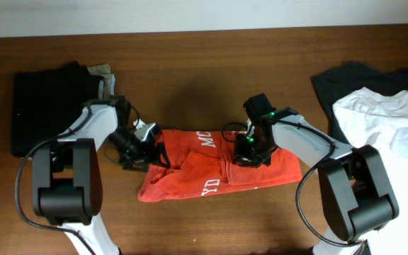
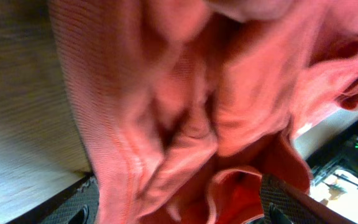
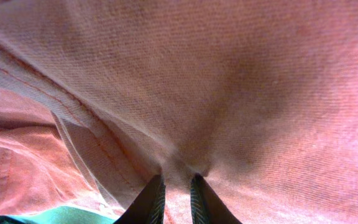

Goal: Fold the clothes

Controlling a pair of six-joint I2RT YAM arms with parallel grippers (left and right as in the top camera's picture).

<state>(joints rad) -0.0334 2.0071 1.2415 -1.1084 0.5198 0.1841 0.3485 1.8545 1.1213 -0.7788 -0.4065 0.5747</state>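
Observation:
The orange-red T-shirt [image 1: 197, 170] with white lettering lies crumpled and partly folded in the middle of the table. My left gripper [image 1: 149, 153] is at its left edge. In the left wrist view the jaws [image 2: 178, 210] are wide apart with bunched shirt fabric [image 2: 185, 93] between them. My right gripper [image 1: 250, 151] is low on the shirt's right half. In the right wrist view its fingers [image 3: 174, 190] are pinched together on a small fold of the shirt [image 3: 229, 81].
A black folded garment [image 1: 48, 106] with a grey one [image 1: 102, 71] lies at the back left. A plain white shirt [image 1: 388, 120] lies over a dark garment [image 1: 349, 79] at the right. Bare wooden table [image 1: 204, 64] runs behind the T-shirt.

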